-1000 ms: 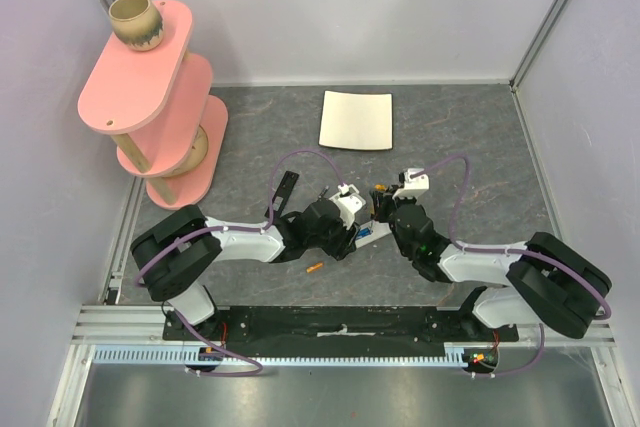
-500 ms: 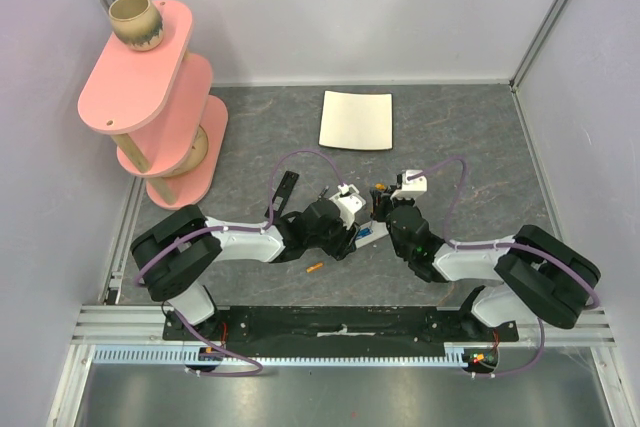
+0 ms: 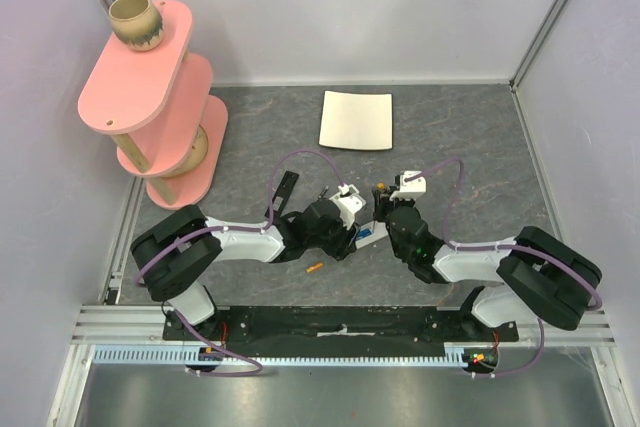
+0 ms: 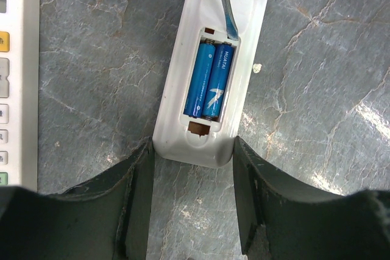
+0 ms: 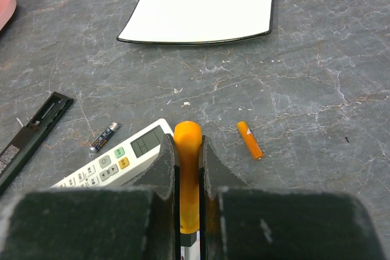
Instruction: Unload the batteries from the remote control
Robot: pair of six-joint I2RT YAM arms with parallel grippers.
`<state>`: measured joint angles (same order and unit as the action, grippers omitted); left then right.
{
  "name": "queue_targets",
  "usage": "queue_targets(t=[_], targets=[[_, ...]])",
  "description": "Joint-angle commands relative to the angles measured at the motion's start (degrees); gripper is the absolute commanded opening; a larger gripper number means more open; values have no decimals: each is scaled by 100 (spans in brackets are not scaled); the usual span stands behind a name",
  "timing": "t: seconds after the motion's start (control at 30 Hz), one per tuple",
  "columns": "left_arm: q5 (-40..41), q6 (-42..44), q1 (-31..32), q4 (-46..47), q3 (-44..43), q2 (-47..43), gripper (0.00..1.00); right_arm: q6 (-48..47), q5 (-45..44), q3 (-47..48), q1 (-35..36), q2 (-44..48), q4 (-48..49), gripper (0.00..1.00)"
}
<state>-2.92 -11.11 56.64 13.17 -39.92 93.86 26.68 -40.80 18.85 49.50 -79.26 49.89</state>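
Observation:
The white remote control (image 4: 210, 65) lies face down with its battery bay uncovered. Two blue batteries (image 4: 210, 80) sit side by side in the bay. My left gripper (image 4: 192, 144) is shut on the remote's near end, one finger against each side. My right gripper (image 5: 186, 141) is shut on a screwdriver's orange handle (image 5: 187, 150). The screwdriver's metal blade (image 4: 226, 10) reaches into the bay's far right corner, at the end of the right-hand battery. An orange battery (image 5: 250, 140) lies loose on the table just right of the right gripper. The top view shows an orange cell (image 3: 314, 268) near the front.
A second white remote with buttons (image 5: 116, 159) lies left of the held one. Beyond it are a small dark cell (image 5: 104, 136) and a flat black bar (image 5: 33, 131). A white sheet (image 3: 356, 119) lies at the back. A pink tiered shelf (image 3: 150, 97) stands at the far left.
The right arm has edged slightly to the left with the screwdriver. The left arm and the remote have not moved.

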Motion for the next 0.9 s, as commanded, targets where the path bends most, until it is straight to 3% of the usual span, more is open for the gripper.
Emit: queue_targets(t=[0.0, 0.3, 0.63, 0.73, 0.77, 0.87], targets=[[-288, -286, 57, -702, 143, 308, 5, -145, -192, 40, 157, -177, 73, 0], [-297, -321, 66, -658, 187, 326, 4, -110, -34, 119, 175, 377, 73, 0], [-288, -321, 66, -684, 187, 281, 6, -127, 19, 347, 175, -176, 328, 0], [-236, -312, 84, -719, 195, 220, 32, -84, -7, 330, 175, -239, 390, 0], [-192, -295, 93, -719, 204, 194, 47, -84, 1, 321, 175, -230, 381, 0], [-43, -181, 119, -746, 222, 62, 66, -57, 45, 312, 175, -81, 294, 0]])
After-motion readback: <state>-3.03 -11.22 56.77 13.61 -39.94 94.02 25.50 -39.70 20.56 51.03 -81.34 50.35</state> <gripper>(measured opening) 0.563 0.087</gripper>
